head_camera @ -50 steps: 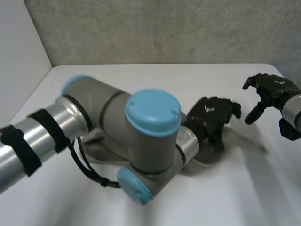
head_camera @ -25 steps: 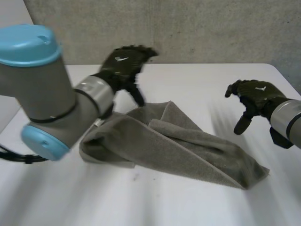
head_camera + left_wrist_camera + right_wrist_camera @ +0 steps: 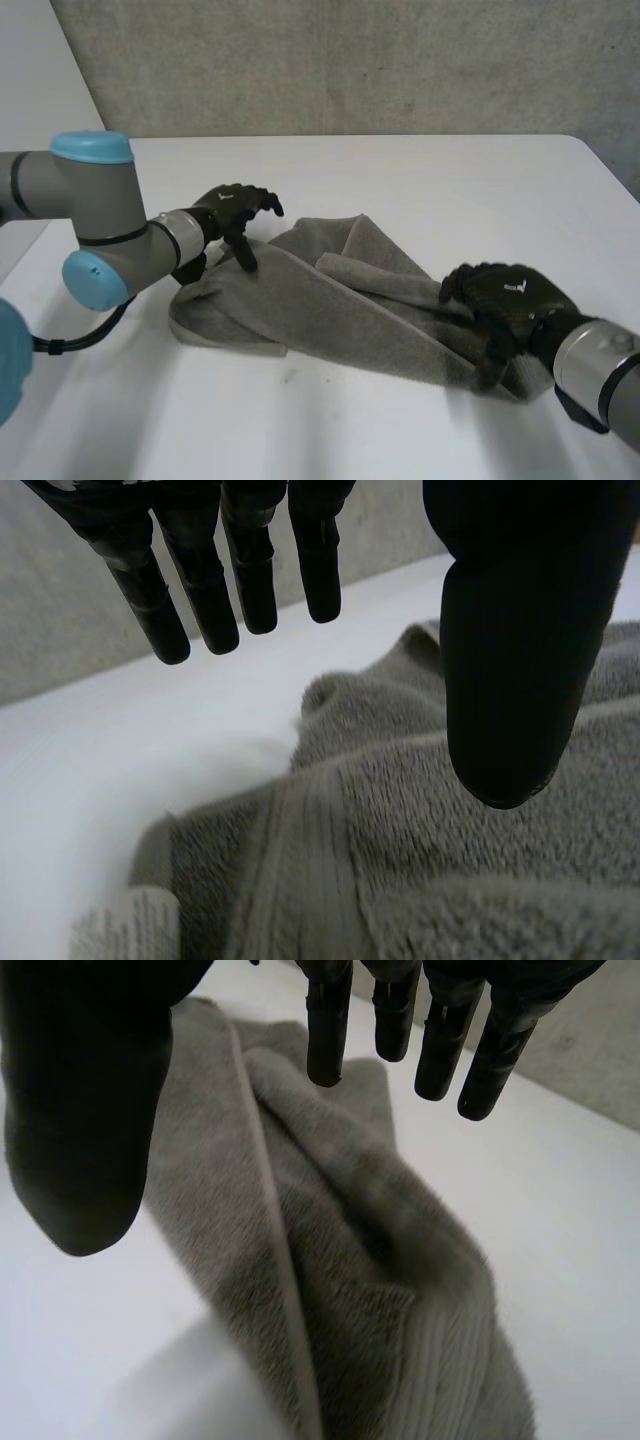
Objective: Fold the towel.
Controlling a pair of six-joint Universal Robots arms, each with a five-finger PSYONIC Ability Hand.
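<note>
A grey-brown towel (image 3: 340, 310) lies loosely folded and rumpled on the white table (image 3: 420, 170), running slantwise from the left middle toward the near right. My left hand (image 3: 235, 210) hovers over the towel's left end, fingers relaxed and thumb pointing down at the cloth. In the left wrist view its fingers (image 3: 225, 580) are straight and apart from the thumb, with the towel (image 3: 440, 850) under the palm and nothing held. My right hand (image 3: 505, 295) is over the towel's right end. Its thumb (image 3: 80, 1110) stands wide of the straight fingers above the towel (image 3: 340, 1270), gripping nothing.
A grey wall (image 3: 350, 60) rises behind the table's far edge. The table's right edge runs near my right arm (image 3: 600, 375). My left arm's elbow (image 3: 95, 230) sits low over the table's left side.
My left arm has swung back from across the towel to the left, and its hand has dropped to the towel's left end. My right hand has come down and nearer, onto the right end.
</note>
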